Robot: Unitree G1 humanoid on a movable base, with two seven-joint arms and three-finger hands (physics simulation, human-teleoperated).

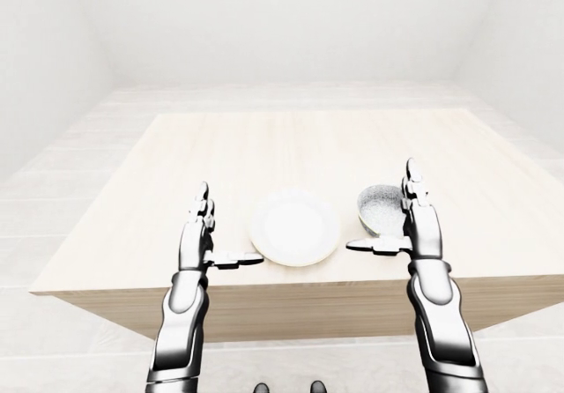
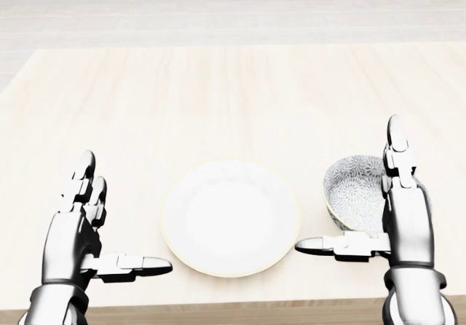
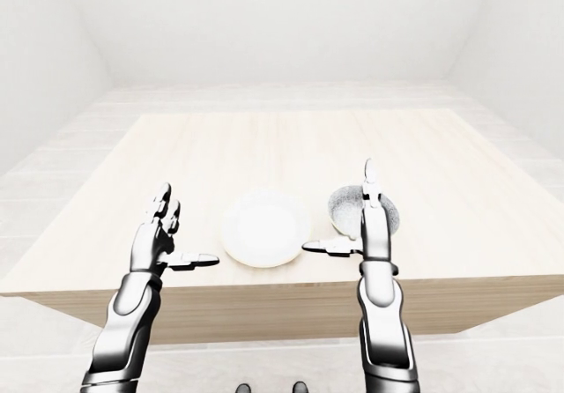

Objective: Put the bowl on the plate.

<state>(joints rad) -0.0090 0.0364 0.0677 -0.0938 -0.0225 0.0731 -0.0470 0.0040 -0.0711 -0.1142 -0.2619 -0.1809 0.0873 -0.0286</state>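
A white plate point(image 2: 230, 217) lies on the wooden table point(image 2: 218, 99) near its lower edge in the head view. To its right sits a grey patterned bowl point(image 2: 356, 190), upright and empty. My right hand point(image 2: 362, 207) is open at the bowl, fingers pointing up along its right rim and thumb stretched left below it, partly hiding the bowl's right side. My left hand point(image 2: 109, 226) is open to the left of the plate, thumb pointing toward it, holding nothing.
The light wooden table point(image 1: 308, 155) extends far toward the top of the views with nothing else on it. A pale floor and white walls surround it. My feet point(image 1: 286, 387) show at the bottom of the left-eye view.
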